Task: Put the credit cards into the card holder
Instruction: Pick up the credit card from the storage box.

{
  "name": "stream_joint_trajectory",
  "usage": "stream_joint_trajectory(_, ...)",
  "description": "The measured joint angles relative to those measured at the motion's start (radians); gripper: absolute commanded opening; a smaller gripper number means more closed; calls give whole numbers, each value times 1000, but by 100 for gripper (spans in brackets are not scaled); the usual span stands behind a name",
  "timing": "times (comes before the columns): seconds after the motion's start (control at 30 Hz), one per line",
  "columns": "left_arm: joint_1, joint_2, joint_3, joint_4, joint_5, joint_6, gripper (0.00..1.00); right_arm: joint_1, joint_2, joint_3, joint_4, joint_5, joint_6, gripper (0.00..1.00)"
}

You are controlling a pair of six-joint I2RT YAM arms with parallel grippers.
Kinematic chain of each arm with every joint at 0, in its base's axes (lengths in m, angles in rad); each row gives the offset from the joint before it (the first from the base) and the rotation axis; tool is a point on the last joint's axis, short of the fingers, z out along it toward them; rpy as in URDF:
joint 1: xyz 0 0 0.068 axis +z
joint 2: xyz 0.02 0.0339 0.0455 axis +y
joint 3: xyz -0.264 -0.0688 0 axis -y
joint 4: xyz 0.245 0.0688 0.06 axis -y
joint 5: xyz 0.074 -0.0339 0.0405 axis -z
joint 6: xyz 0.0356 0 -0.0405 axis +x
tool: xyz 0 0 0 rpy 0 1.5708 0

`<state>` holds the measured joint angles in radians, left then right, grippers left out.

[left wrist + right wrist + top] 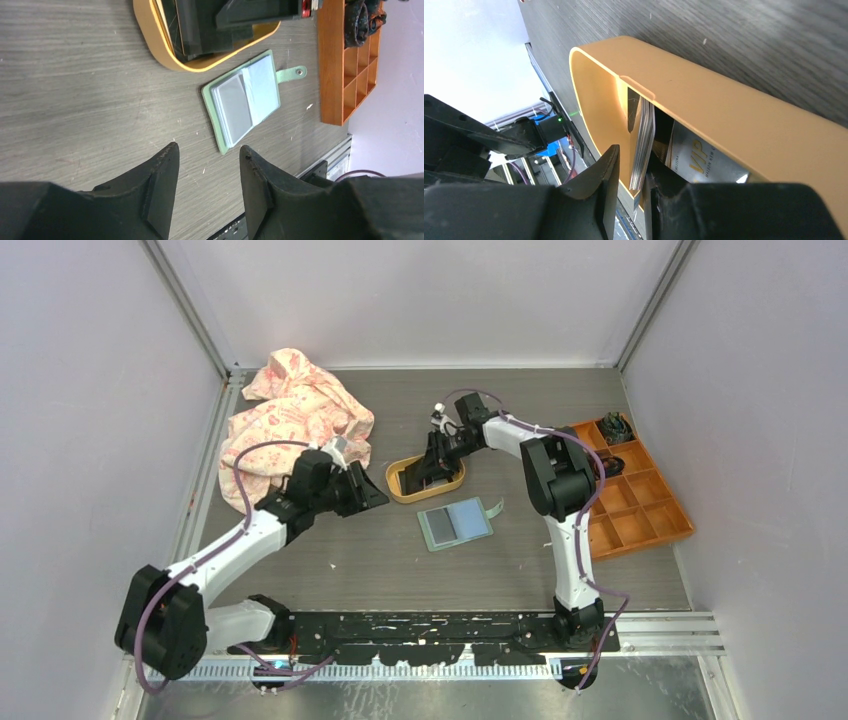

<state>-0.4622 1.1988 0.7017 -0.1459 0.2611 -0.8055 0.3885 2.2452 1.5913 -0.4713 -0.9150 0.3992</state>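
The sage-green card holder (455,523) (245,100) lies open and flat on the table, greyish slots up and its snap strap (292,73) pointing away. My right gripper (428,472) (631,160) reaches into the yellow-orange oval tray (430,498) (724,105). A small stack of credit cards (644,135) stands on edge between its jaws. The stack leans on one finger, with a gap to the other. Another card printed "VIP" (704,160) lies in the tray. My left gripper (375,492) (209,147) hovers open and empty over bare table, left of the holder.
An orange compartment box (630,490) (345,65) stands at the right, with a dark object in its far corner cell. A pink patterned cloth (290,420) is bunched at the back left. White walls enclose the table on three sides.
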Motion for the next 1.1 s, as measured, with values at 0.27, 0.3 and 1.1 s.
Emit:
stream_joint_trajectory(0.27, 14, -172, -123, 53, 12, -5, 58, -32, 0, -4, 0, 0, 2, 28)
stream_joint_trajectory(0.3, 16, -192, -134, 59, 13, -6, 58, -35, 0, -4, 0, 0, 2, 28)
stream_joint_trajectory(1.1, 32, -410, -482, 517, 115, -219, 66, -111, -146, -39, -52, 40, -66, 1)
